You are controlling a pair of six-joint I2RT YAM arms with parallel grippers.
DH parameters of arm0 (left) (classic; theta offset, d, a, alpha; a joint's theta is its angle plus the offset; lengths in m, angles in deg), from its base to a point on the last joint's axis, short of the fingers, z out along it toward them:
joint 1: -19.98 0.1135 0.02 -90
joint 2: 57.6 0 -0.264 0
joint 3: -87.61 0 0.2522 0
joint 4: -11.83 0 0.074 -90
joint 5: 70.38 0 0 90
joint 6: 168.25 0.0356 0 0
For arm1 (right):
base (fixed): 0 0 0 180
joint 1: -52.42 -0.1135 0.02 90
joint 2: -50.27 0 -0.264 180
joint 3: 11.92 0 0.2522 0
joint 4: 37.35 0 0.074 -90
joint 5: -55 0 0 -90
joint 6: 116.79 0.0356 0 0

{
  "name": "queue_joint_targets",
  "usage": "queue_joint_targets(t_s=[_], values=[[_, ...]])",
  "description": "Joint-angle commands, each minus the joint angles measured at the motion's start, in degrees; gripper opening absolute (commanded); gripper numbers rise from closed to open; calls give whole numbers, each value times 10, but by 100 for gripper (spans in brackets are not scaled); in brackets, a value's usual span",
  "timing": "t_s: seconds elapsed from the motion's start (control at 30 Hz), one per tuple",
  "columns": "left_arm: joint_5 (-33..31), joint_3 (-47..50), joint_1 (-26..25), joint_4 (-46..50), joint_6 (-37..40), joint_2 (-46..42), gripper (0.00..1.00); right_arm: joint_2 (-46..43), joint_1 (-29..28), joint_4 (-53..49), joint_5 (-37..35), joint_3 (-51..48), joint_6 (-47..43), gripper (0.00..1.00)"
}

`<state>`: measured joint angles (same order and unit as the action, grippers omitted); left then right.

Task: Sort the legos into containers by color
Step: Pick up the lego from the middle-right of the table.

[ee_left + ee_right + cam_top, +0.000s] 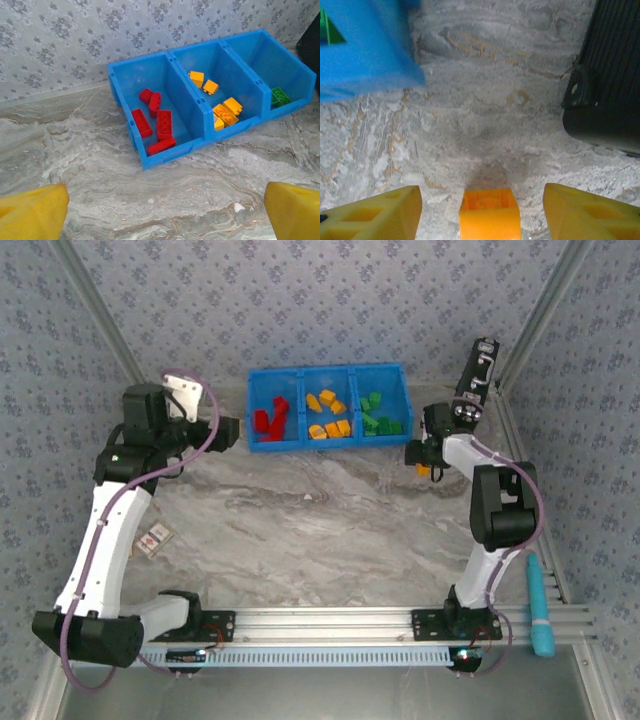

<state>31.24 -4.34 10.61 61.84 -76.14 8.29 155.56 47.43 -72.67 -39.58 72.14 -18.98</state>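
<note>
The blue bin stands at the back of the table, its three containers side by side. Several red legos lie in the left one, orange-yellow legos in the middle, green legos in the right. My left gripper hovers just left of the bin, open and with nothing in it. My right gripper is low over the table beside the bin's right front corner. It is open, and one orange lego lies between its fingers, with gaps on both sides.
A black upright case stands close on the right of the right gripper, seen also as the black case by the enclosure's right rail. A small card lies on the table at left. A teal tool rests at the front right.
</note>
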Motion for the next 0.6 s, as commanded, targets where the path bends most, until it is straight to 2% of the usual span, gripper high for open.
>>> queue_joint_targets(t_s=[0.0,0.1,0.4,0.57], values=[[-21,-27,-3,7,13,-8,100,15,2,-27,-13,17,-9,63],[-23,-30,-3,7,14,-7,100,25,2,-37,-15,23,-12,59],[-27,-27,-2,8,18,-9,100,39,4,-55,-17,30,-12,59],[-28,-27,-2,7,19,-6,100,49,4,-63,-17,39,-14,53]])
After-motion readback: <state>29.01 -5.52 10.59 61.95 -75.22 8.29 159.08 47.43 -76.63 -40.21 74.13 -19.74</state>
